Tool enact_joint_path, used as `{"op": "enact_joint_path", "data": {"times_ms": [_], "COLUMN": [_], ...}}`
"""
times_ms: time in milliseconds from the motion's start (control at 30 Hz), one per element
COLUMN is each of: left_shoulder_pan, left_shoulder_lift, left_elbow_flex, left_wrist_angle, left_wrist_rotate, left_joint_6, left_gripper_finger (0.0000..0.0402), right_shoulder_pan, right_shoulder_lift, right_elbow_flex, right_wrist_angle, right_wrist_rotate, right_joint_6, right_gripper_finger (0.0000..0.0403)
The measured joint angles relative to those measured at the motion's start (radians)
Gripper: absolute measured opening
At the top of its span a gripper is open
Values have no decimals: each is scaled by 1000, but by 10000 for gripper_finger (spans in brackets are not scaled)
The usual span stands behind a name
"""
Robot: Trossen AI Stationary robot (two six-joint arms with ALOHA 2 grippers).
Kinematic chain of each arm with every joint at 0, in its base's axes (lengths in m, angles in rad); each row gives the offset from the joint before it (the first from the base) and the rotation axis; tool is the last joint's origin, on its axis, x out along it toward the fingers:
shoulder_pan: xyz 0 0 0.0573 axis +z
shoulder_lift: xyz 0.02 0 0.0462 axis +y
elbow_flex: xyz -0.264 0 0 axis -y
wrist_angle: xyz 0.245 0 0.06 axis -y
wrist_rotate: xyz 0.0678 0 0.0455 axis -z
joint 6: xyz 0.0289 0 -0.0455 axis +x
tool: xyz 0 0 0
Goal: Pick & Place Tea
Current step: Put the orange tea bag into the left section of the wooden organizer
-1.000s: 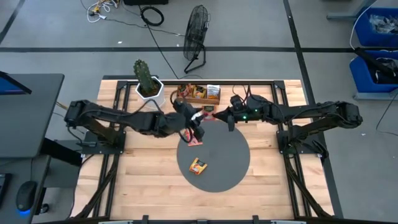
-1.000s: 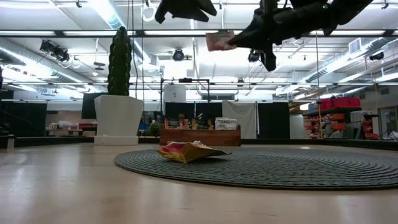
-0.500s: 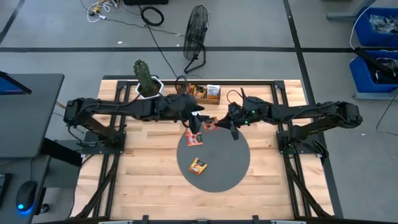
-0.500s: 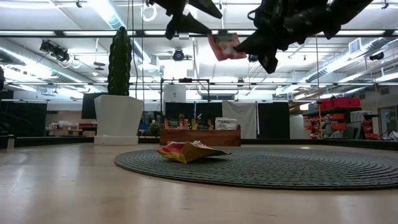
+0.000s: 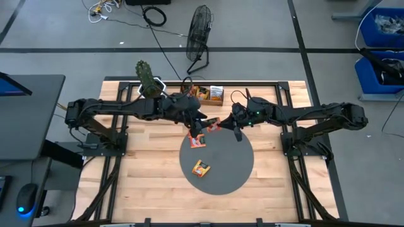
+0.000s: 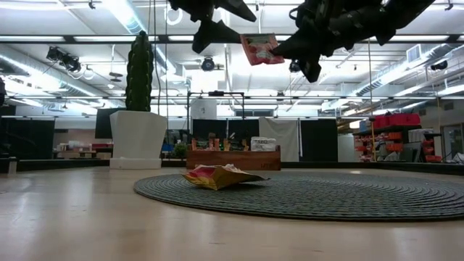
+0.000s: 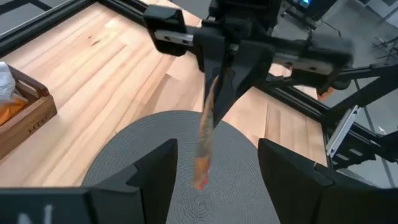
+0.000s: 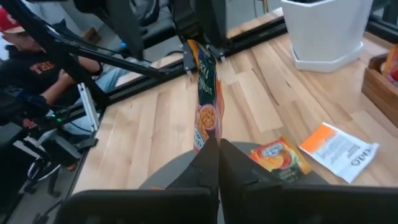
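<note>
One camera hangs above me, looking straight down on the whole table (image 5: 151, 170). Another sits at tabletop height, looking level across the grey disc (image 6: 304, 190) toward the room at my twelve o'clock. One rides on each of my wrists, close, facing the other. All four share the disc.

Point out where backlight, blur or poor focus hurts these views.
Low view: ceiling lights silhouette both arms; the red sachet stays readable. Left wrist view: the sachet hangs edge-on and blurred, the right tool soft. Right wrist view: the person behind is dim.
</note>
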Motion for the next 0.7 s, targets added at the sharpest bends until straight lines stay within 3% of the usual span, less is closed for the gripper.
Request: {"op": "enact_joint_path", "data": {"times_ms": [467,600,700], "left_shoulder_pan": [0,0,0], "left_shoulder_lift": [0,0,0], "left_elbow_flex": [0,0,0], "left_wrist_angle": [-4,-4,-4], "left_wrist_rotate": [0,0,-2], "left_joint_6": [-18,-17,9], "left_gripper_finger": [216,178,127], "right_shoulder_pan": [23,28,29], "right_shoulder_lift": [0,0,0], "right_elbow_flex": [-1,-1,-1], "right_wrist_angle": [65,66,66], "right_wrist_rotate": [-24,-24,-15], "right_joint_6": [6,6,6], "right_gripper_finger": [0,0,0]}}
